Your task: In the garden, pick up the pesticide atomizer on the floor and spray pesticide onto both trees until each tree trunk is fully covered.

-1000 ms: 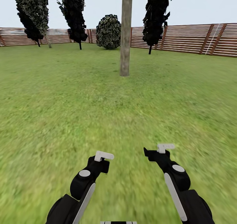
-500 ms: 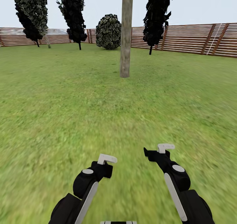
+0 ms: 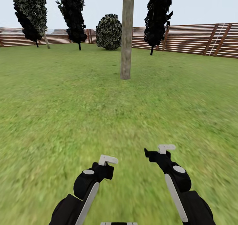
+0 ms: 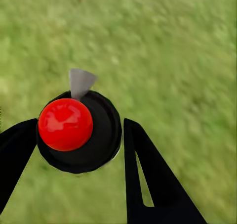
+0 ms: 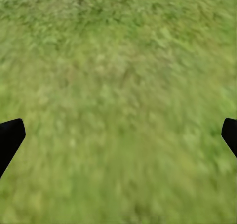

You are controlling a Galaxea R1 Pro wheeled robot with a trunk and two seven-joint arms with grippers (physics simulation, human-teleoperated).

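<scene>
Green lawn (image 3: 66, 96) surrounds the bare grey-brown tree trunk (image 3: 126, 33) ahead, unsprayed, while the left gripper (image 4: 81, 135) clamps the red-capped black atomizer (image 4: 74, 130); the right gripper (image 5: 118, 135) spreads wide, empty.

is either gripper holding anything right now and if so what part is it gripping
The left gripper has a round black object with a red dome between its fingers, flanking its black body. The right gripper's fingers are spread over bare grass, holding nothing.

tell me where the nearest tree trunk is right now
In the head view the tree trunk stands upright on the lawn straight ahead, slightly right of centre, in front of the wooden fence and the round bush.
</scene>
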